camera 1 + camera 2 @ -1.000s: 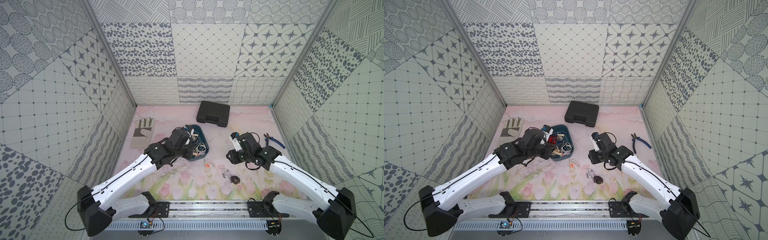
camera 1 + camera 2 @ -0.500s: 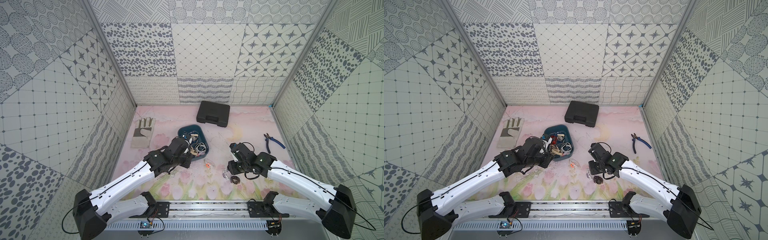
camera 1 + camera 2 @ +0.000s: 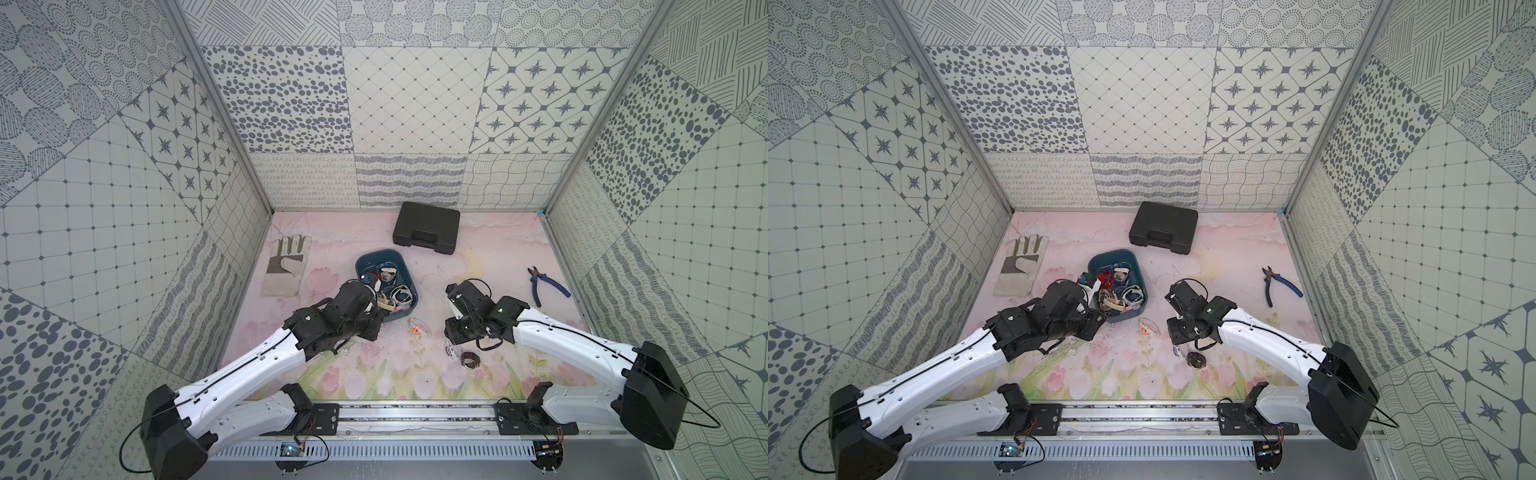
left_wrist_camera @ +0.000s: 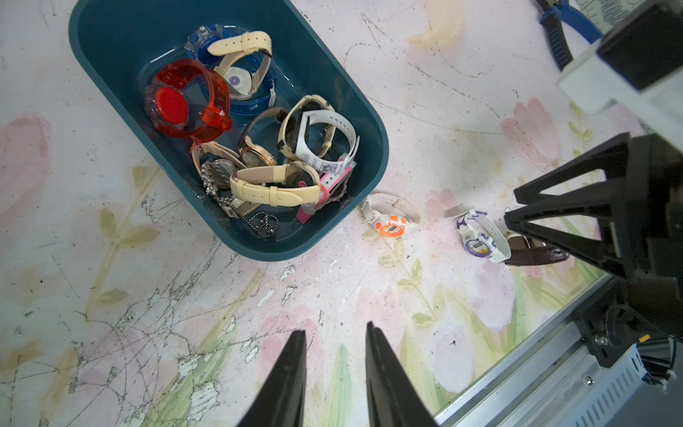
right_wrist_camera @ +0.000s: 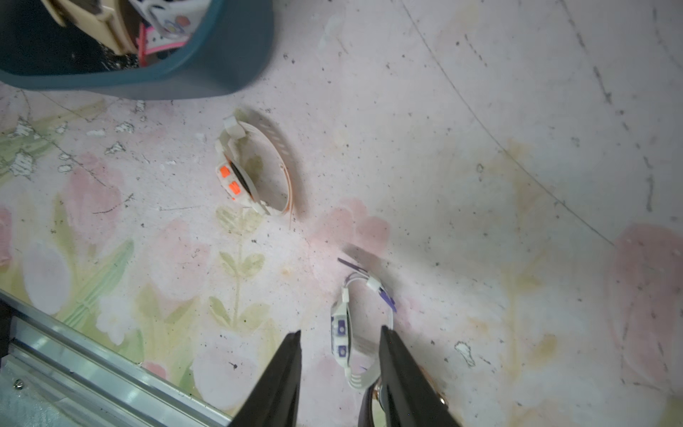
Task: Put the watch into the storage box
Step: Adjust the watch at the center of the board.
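Right wrist view: my right gripper (image 5: 339, 330) is still above the purple watch (image 5: 340, 338), jaws apart, near the box (image 5: 221, 66); closing off-centre, I might pinch only strap and flick it.

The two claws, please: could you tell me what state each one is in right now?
Left claw: open, empty.
Right claw: open, hovering above the small white-and-purple plastic watch, not yet gripping.

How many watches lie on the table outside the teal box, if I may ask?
3. The orange watch lies beside the box; the purple watch lies below the open right gripper; the brown watch lies next to it, partly hidden. Others may hide under the arms.
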`<state>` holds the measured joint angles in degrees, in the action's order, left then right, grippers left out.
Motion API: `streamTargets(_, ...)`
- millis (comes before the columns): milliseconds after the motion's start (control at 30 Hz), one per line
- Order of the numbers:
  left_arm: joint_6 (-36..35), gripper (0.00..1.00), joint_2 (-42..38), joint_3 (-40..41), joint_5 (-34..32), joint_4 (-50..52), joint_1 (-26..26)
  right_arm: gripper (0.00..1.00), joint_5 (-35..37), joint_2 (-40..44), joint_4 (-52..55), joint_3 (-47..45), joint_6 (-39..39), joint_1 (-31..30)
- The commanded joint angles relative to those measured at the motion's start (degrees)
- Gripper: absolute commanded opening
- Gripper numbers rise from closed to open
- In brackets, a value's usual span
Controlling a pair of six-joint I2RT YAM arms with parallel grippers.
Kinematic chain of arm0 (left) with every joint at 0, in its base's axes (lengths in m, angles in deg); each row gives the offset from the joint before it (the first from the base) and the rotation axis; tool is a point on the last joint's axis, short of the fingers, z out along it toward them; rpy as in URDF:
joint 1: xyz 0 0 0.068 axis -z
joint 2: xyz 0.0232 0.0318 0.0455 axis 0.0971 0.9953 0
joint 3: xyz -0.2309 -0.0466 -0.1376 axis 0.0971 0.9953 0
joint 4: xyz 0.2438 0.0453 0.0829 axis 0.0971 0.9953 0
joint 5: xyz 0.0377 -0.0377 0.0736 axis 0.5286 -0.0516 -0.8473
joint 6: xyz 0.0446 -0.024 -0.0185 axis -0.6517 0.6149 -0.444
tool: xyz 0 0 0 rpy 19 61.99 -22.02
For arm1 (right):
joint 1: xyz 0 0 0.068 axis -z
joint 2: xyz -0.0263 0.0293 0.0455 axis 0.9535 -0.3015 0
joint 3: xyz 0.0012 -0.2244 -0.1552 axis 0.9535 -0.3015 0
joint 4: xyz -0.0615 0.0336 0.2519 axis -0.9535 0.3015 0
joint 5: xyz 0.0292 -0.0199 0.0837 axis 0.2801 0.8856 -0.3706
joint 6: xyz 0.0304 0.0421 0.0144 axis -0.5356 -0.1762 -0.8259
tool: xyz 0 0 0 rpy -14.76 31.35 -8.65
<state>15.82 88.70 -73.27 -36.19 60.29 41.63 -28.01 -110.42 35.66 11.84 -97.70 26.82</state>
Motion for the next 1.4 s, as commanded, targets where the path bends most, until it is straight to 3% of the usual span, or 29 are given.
streamTargets(0,0.6,0.32,-0.91,0.31,0.2,-2.23,-0.08,0.38,-3.66,-2.73,-4.26,2.49,3.39,0.1)
streamTargets(133,0.78,0.32,-1.57,0.77,-0.06,-1.92,-0.03,0.37,-3.17,-5.29,-0.4,3.06,4.29,-0.1)
streamTargets(333,0.7,0.32,-1.76,1.08,-0.06,-1.9,-0.04,0.37,-0.03,-2.69,4.55,0.24,2.46,-2.09)
streamTargets(1367,-0.1,0.32,-1.09,2.09,0.05,-3.12,-0.09,0.38,5.3,-9.92,7.83,-0.05,-0.72,-9.07)
